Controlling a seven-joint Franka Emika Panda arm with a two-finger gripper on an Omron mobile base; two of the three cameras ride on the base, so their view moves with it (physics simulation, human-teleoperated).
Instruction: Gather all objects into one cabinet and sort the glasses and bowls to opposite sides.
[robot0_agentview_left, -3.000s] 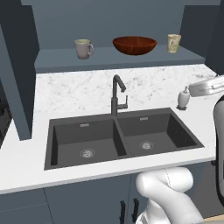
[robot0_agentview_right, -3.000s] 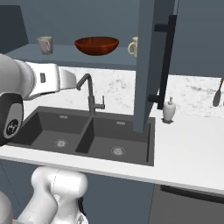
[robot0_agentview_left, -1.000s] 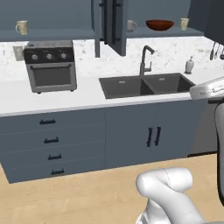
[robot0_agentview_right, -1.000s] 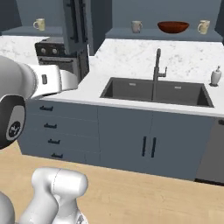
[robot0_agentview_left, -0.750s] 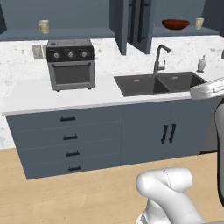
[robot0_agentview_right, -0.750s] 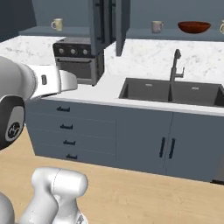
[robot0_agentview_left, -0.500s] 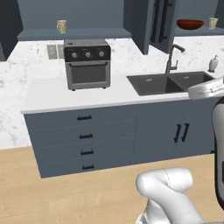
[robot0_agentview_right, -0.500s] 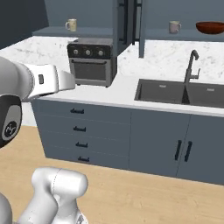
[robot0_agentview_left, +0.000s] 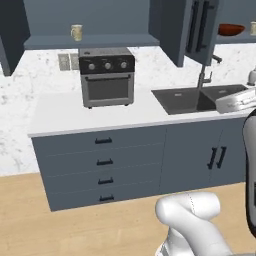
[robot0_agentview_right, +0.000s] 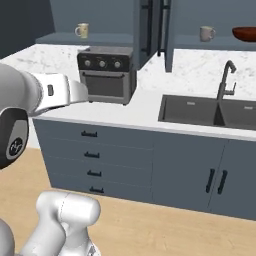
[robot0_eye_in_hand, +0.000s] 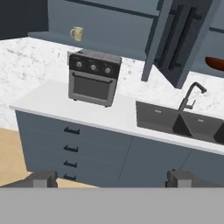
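Pull up square to the toaster oven (robot0_agentview_left: 107, 76); a mug (robot0_agentview_left: 76, 32) sits on the shelf above it. Your pincer (robot0_eye_in_hand: 111, 178) is spread, empty.

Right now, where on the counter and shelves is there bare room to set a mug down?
Bare: the counter left of the oven, the strip between oven and sink, and the shelf right of the mug above the oven. Crowded: none visible.
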